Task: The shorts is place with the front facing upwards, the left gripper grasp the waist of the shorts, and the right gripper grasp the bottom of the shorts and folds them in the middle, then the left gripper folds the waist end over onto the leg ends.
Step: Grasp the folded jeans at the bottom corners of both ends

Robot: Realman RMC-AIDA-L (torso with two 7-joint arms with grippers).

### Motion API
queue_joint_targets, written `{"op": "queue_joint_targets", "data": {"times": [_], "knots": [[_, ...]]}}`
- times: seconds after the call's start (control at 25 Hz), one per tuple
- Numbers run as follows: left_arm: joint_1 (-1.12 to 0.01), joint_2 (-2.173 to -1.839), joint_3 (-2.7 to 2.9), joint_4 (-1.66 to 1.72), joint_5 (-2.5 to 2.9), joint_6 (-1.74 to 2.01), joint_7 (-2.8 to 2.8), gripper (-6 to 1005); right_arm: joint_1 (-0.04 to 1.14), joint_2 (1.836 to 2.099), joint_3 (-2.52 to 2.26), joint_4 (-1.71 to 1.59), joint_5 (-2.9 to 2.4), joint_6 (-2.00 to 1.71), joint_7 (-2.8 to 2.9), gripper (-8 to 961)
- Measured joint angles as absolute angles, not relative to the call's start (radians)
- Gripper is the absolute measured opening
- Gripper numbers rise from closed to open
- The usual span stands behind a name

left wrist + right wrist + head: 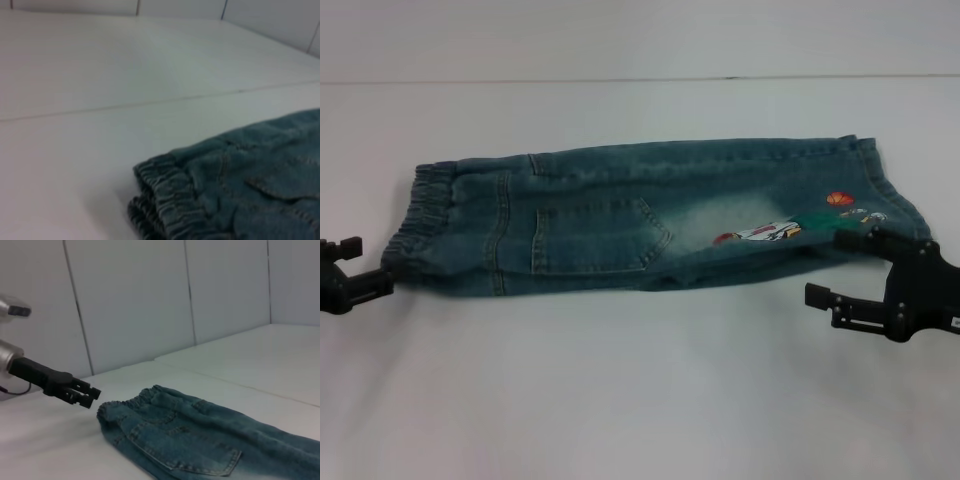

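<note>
Denim shorts (650,220) lie flat on the white surface (640,400) in the head view, folded long-ways so a back pocket (600,238) faces up. The waist (425,215) is the puckered end on the left. The leg ends (880,190) are on the right, with an orange ball patch (840,198) close by. The left gripper (365,272) sits low at the left edge, its fingers right at the near corner of the waist. They look spread wide, one above the other, and they do not pinch the cloth. The right gripper (845,270) is at the right, near the bottom hem. Its fingers are spread wide, the far one touching or lying over the near edge of the leg, and the near one out over bare surface, holding nothing.

From the left wrist, the waist (165,200) is close up, two ruffled layers stacked on the surface (100,150). No fingers show in it.

From the right wrist, the shorts (200,440) stretch away with the waist (125,407) at the far end and the pocket (200,452) on top. The left gripper (92,394) reaches in toward the waist, its tips just beside it and a small gap showing. A tiled wall (150,300) stands behind
</note>
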State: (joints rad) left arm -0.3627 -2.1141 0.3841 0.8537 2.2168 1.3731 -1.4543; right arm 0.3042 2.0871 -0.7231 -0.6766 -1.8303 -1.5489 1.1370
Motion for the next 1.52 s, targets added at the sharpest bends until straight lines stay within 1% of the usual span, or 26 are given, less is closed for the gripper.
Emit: {"op": "queue_joint_targets", "data": {"times": [0.28,0.44,0.76,1.0,1.44,1.52], "knots": [[-0.391,-2.111,0.419,0.831,2.279,1.284,-1.454,759,0.306,2.089,-0.734,-0.676,-1.830,-1.550,1.146,894],[-0.394,-2.117,0.462,0.824,2.279,1.233,-1.455,757,0.310,2.089,-0.736,-0.671,-1.830,-1.550,1.149,891],[-0.403,-2.116,0.507,0.815,2.281,1.240,-1.456,752,0.319,2.089,-0.736,-0.662,-1.829,-1.548,1.150,882],[-0.407,-2.116,0.547,0.815,2.282,1.242,-1.459,555,0.321,2.089,-0.735,-0.662,-1.824,-1.543,1.151,883],[-0.428,-2.114,0.549,0.821,2.277,1.273,-1.489,116,0.316,2.089,-0.702,-0.663,-1.821,-1.547,1.151,885],[-0.434,-2.110,0.545,0.831,2.275,1.302,-1.506,102,0.317,2.088,-0.689,-0.662,-1.821,-1.540,1.155,885]]}}
